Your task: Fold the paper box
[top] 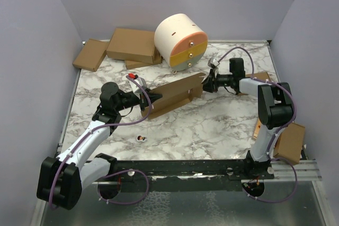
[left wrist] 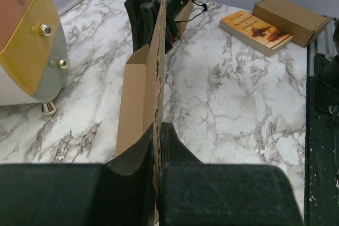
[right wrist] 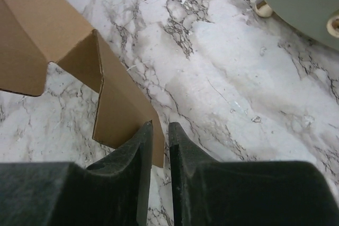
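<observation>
The paper box (top: 172, 95) is a long brown cardboard die-cut piece, standing on edge across the middle of the marble table (top: 212, 125). My left gripper (top: 148, 99) is shut on its left end. In the left wrist view the sheet (left wrist: 139, 99) runs edge-on between my closed fingers (left wrist: 157, 128). My right gripper (top: 205, 83) is at the box's right end. In the right wrist view its jaws (right wrist: 160, 125) stand a narrow gap apart, hovering over the corner of a flap (right wrist: 122, 115) without pinching it.
A round white drum (top: 180, 41) with orange, yellow and grey bands stands at the back. Brown cartons (top: 132, 45) lie at the back left. A book (left wrist: 256, 29) and a carton (left wrist: 290, 18) lie on the right. Purple walls enclose the table.
</observation>
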Action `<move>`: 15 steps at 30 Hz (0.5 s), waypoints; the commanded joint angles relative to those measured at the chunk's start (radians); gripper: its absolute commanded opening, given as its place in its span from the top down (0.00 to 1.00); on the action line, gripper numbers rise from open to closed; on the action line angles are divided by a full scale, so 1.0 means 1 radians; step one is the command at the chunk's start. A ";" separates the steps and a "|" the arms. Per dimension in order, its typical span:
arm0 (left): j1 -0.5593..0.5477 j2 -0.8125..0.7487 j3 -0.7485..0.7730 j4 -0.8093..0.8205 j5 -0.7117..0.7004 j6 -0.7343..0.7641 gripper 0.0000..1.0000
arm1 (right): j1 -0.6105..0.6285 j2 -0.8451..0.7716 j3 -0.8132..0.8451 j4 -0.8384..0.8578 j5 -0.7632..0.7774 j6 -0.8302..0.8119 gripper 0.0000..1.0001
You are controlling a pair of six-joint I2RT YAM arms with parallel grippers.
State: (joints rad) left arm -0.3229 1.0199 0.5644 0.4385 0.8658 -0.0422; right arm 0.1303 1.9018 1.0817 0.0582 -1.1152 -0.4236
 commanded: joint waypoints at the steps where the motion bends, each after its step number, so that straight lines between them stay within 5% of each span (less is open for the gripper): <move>1: -0.003 0.001 -0.020 -0.044 0.008 -0.001 1.00 | 0.035 -0.044 0.008 -0.075 -0.088 -0.070 0.78; 15: -0.002 -0.001 -0.024 -0.044 0.006 0.000 1.00 | 0.071 -0.067 -0.068 0.120 -0.087 0.111 0.68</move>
State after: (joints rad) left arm -0.3229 1.0195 0.5640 0.4393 0.8665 -0.0425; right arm 0.1936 1.8824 1.0630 0.0509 -1.1690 -0.4225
